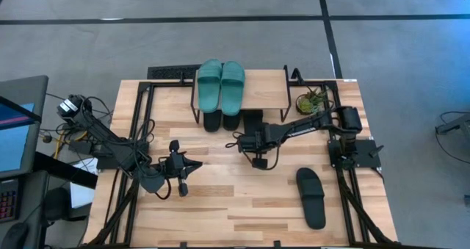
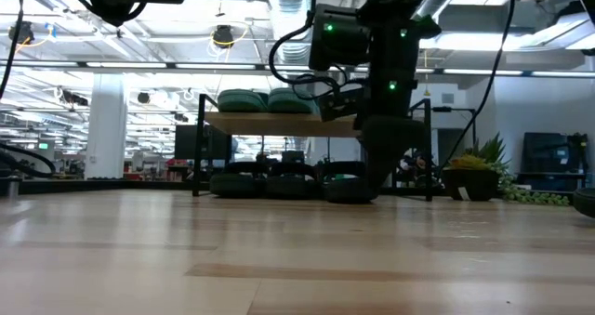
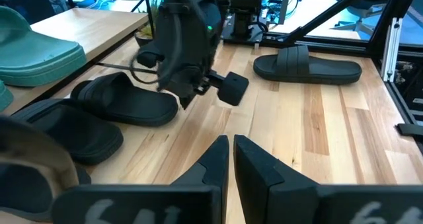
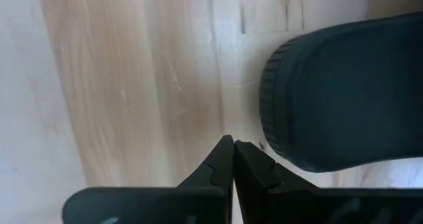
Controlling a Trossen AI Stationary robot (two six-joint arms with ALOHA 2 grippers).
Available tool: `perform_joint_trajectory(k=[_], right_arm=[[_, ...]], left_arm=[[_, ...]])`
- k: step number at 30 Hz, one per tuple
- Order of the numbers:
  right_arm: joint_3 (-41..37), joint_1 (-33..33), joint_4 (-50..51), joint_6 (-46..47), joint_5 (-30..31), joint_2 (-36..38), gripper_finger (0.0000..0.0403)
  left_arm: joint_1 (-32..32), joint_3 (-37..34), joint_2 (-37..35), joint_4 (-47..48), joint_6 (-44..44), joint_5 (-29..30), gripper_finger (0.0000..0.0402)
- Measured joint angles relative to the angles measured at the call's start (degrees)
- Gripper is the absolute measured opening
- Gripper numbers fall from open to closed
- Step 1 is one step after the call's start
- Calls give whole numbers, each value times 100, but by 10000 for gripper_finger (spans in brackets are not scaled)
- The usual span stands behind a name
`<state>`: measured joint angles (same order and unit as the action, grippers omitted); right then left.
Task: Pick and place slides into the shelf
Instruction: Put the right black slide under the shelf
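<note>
Resting at 4 o'clock: matte black rubber slide on pale wood tabletop; right gripper by shelf, closed, empty; left gripper mid-table, closed, empty.

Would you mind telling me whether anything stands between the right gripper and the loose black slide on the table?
Nothing visible does. The right gripper, shut and empty, sits in front of the shelf, and only bare table separates it from the lone black slide lying nearer the front right.

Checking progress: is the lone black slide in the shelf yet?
Out. The slide lies flat on the table, apart from the shelf.
</note>
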<state>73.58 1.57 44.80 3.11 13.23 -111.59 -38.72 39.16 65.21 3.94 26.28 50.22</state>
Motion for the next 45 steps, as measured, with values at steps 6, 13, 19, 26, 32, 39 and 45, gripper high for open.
perform_joint_trajectory(k=[6,13,19,26,32,39,45], right_arm=[[0,-269,17,-15,72,0,0],[0,-562,22,-288,191,0,0],[2,-783,-31,-541,188,-2,0],[0,-882,-247,-757,154,-4,0],[0,-956,-421,-881,158,-7,0],[0,-794,-434,-874,151,-9,0],[8,-421,-534,-871,56,-4,0]], left_arm=[[1,0,0,88,1,-2,13],[1,-1,1,91,2,0,13],[0,-1,0,95,23,2,13],[4,0,0,98,91,169,13],[4,0,0,97,192,218,13],[4,0,0,95,312,232,13],[4,0,0,92,396,264,13]])
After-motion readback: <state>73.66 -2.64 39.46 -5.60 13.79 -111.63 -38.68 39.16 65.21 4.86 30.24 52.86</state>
